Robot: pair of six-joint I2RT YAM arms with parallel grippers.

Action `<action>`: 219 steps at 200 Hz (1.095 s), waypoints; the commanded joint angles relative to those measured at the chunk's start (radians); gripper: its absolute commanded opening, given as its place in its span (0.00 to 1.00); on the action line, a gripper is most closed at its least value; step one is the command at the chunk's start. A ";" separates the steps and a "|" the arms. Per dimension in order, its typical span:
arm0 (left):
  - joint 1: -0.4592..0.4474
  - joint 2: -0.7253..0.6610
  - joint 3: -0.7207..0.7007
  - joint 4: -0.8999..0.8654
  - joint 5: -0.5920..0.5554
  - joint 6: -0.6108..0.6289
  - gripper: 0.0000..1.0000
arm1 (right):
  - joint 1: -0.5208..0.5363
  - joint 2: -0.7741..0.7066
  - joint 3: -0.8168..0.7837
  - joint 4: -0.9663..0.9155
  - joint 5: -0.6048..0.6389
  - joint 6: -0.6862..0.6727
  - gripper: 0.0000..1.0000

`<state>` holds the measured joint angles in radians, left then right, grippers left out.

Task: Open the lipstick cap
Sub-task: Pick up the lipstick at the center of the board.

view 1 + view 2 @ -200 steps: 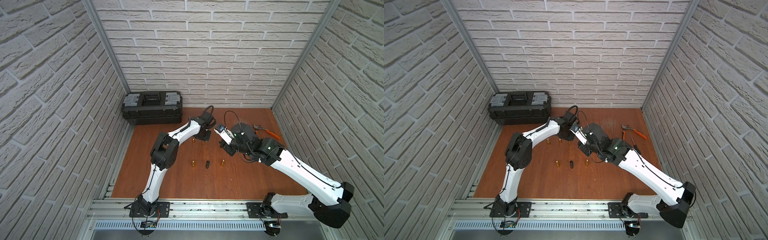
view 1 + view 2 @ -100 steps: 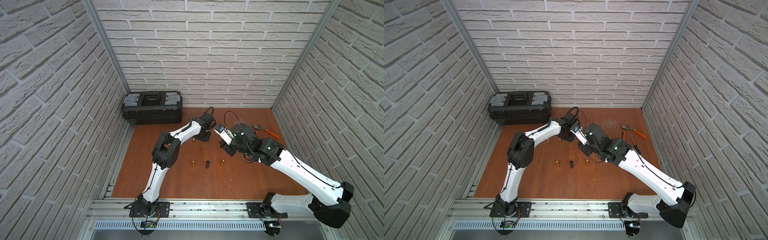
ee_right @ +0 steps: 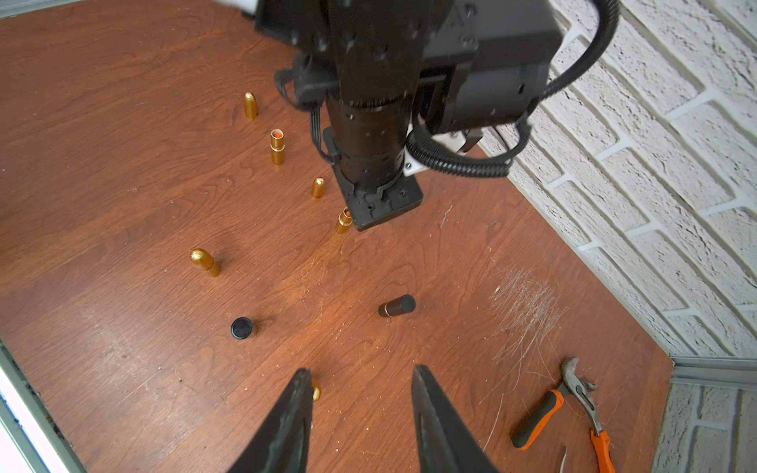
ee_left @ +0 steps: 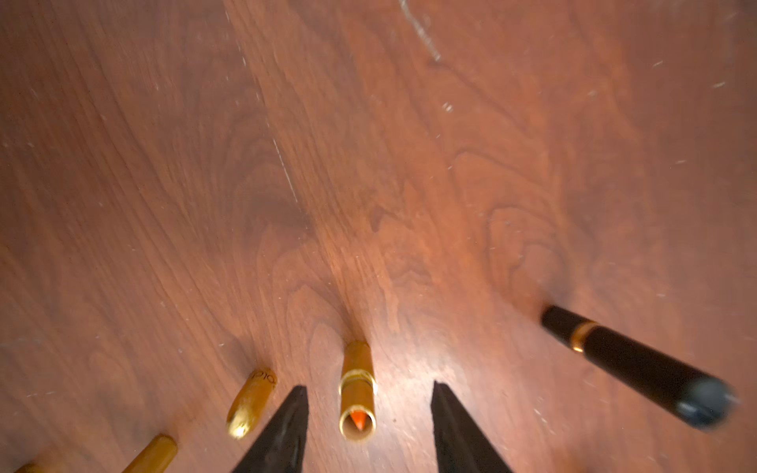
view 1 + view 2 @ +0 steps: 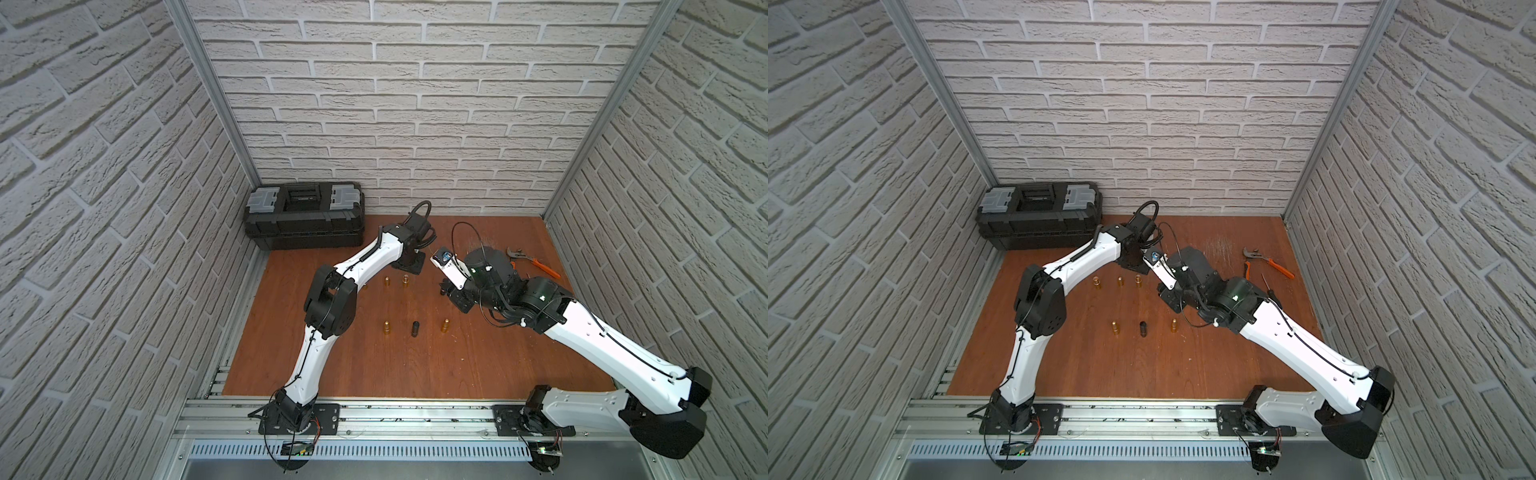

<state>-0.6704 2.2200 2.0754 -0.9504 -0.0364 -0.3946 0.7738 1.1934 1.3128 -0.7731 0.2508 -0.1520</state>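
Left gripper (image 4: 368, 385) jaws have spread off the uncapped gold lipstick (image 4: 357, 393) — likely light, slick, tippy — hold its lower barrel.

In both top views: toolbox (image 5: 305, 216) upper left of the board (image 5: 374, 374), against the back wall. Pliers (image 5: 534, 262) upper right, near the side wall. Centre: back row of three gold tubes (image 5: 386, 281); in front, black tube (image 5: 414, 328) between two more.
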 commanded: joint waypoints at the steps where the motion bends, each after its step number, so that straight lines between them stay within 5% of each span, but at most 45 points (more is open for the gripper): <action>1: -0.020 0.000 0.122 -0.137 0.070 0.013 0.52 | -0.005 -0.047 0.041 -0.037 0.049 -0.004 0.42; 31: -0.065 0.065 0.258 -0.221 0.131 0.032 0.54 | -0.006 -0.078 0.098 -0.084 0.080 -0.022 0.43; 112: -0.130 0.191 0.361 -0.226 0.129 0.026 0.56 | -0.006 -0.191 0.128 -0.103 0.080 -0.042 0.45; 219: -0.144 0.243 0.387 -0.191 0.170 0.021 0.56 | -0.007 -0.178 0.075 -0.082 0.076 -0.033 0.45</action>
<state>-0.8082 2.4424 2.4359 -1.1511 0.1066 -0.3847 0.7731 1.0176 1.4040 -0.8825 0.3206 -0.1905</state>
